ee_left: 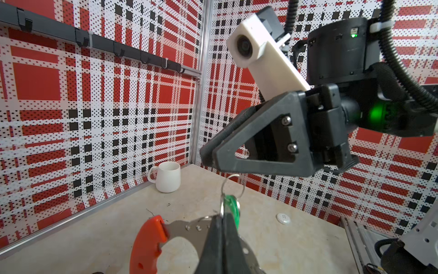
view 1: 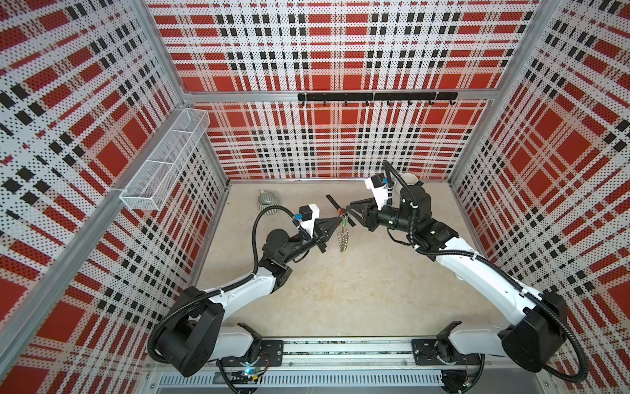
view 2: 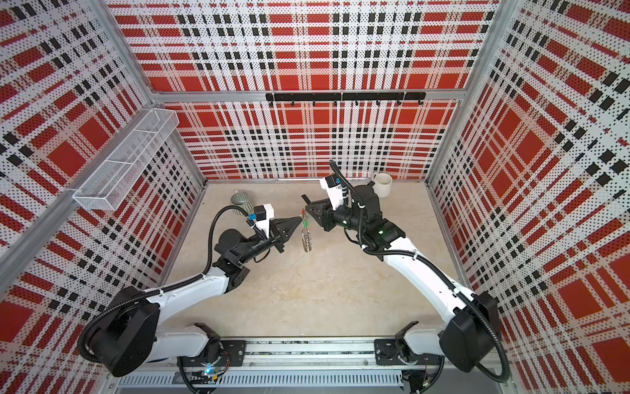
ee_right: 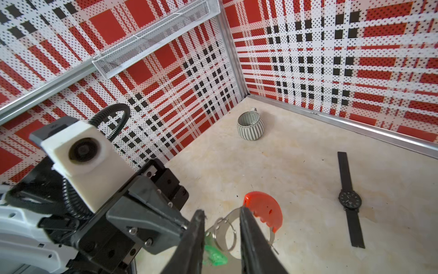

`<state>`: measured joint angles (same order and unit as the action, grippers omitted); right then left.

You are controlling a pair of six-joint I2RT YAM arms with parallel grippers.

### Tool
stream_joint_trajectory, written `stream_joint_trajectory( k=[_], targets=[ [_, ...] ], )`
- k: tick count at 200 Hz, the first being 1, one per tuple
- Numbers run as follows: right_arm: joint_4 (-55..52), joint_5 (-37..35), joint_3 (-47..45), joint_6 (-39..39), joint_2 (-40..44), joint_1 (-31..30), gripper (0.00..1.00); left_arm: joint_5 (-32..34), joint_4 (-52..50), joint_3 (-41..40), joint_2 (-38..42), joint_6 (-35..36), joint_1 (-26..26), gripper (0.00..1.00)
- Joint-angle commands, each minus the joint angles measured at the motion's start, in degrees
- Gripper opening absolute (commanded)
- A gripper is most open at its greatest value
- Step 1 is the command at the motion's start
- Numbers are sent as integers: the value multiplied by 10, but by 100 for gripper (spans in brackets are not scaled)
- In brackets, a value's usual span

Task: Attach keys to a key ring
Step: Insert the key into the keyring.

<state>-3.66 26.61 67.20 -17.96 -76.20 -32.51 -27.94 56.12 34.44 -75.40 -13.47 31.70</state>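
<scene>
key ring (view 1: pixel 343 238): stiff, light; left claw (view 1: pixel 340 219) clenched on it | right claw (ee_right: pixel 221 211), 3 o'clock, parted | keys (ee_left: pixel 232 205): slippery, you pinch the metal end.

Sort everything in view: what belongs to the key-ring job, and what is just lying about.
Job: key ring, gripped by the left gripper; green tag; right gripper.

Lying about: white mug, grey cup, watch, white disc, wire basket, hook rail.
</scene>
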Motion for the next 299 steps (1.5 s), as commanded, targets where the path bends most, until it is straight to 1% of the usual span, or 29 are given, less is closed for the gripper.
stream_joint_trajectory(
  k=[1,23,29,39,56,70,104,150,178,206,216,230,251,267,299],
  targets=[
    [-10,-4,15,-1,-8,-4,23,1,31,22,2,0,5,0],
    [-7,-6,8,-2,-6,-4,22,2,31,23,1,2,5,0],
    [-8,-6,7,-3,-5,-4,25,1,31,23,2,2,5,0],
    [-7,-7,6,-3,0,-4,33,1,31,23,1,1,5,0],
    [-7,-20,1,-2,12,-4,38,1,31,23,0,2,5,0],
    [-5,-24,-1,-1,20,-4,40,2,30,23,0,2,5,0],
    [-6,-2,2,-2,23,-4,42,3,30,23,-5,3,5,0],
    [-11,11,4,3,18,-12,42,3,30,26,-8,1,5,0],
    [-15,8,5,4,12,-13,38,2,30,29,-8,-1,5,0],
    [-17,-2,2,5,13,-14,22,4,30,29,-8,-1,6,0],
    [-17,-3,2,4,12,-14,18,4,30,29,-7,-2,6,0],
    [-19,-3,1,5,12,-13,9,3,30,30,-7,-2,6,0],
    [-24,-14,-3,6,10,-13,0,6,30,33,-8,0,7,0],
    [-28,-23,-9,5,6,-12,0,7,32,36,-9,0,9,0],
    [-22,-20,-27,-4,-6,-10,0,10,46,37,-10,-2,11,0]
  ],
)
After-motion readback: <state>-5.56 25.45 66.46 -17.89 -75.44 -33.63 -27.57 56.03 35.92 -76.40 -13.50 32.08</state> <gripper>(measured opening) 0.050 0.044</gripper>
